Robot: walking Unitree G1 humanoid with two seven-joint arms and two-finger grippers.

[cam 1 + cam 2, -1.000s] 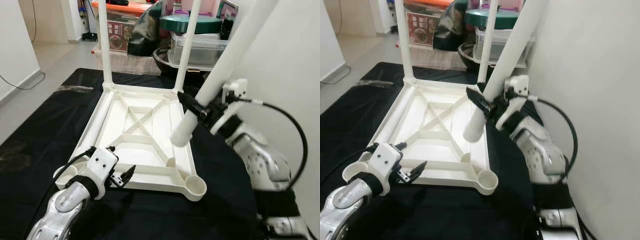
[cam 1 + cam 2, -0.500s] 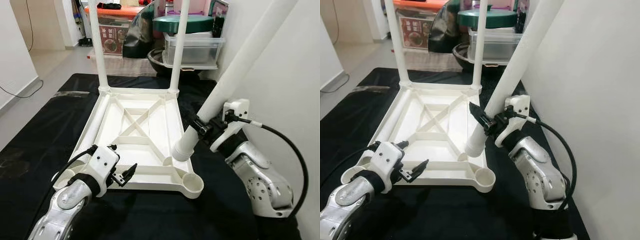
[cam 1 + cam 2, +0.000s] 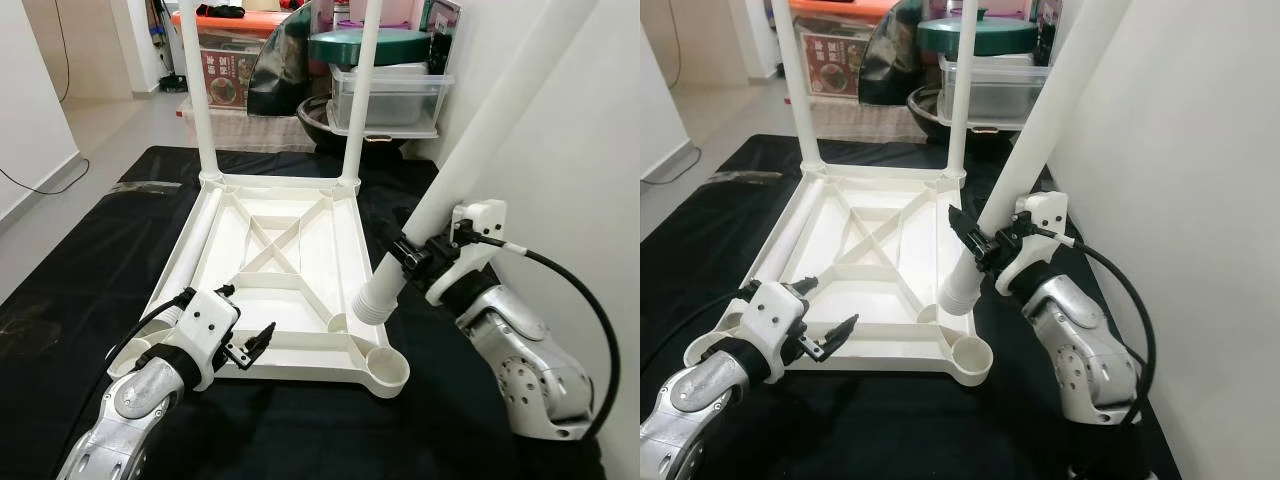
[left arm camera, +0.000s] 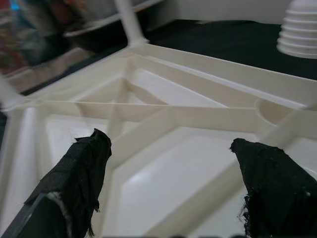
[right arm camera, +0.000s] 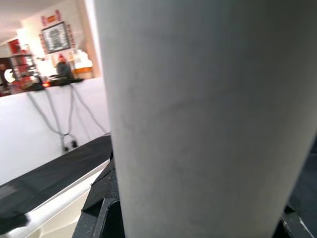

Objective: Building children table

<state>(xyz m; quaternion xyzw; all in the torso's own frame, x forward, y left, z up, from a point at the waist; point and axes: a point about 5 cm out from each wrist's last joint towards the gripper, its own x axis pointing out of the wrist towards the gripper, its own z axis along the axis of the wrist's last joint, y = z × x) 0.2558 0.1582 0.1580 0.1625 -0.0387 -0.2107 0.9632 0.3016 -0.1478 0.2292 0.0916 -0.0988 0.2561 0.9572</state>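
One leg [image 3: 470,150] in right tool [image 3: 405,252]

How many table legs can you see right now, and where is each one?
4. Two legs stand upright in the tabletop's far sockets, left and right. One lies along its left side. The right hand holds the fourth tilted above the near right socket.

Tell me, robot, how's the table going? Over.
Right gripper shut on third leg, threaded end above the near right socket. Left gripper open at the upturned tabletop edge. Two legs fitted. Nothing blocking.
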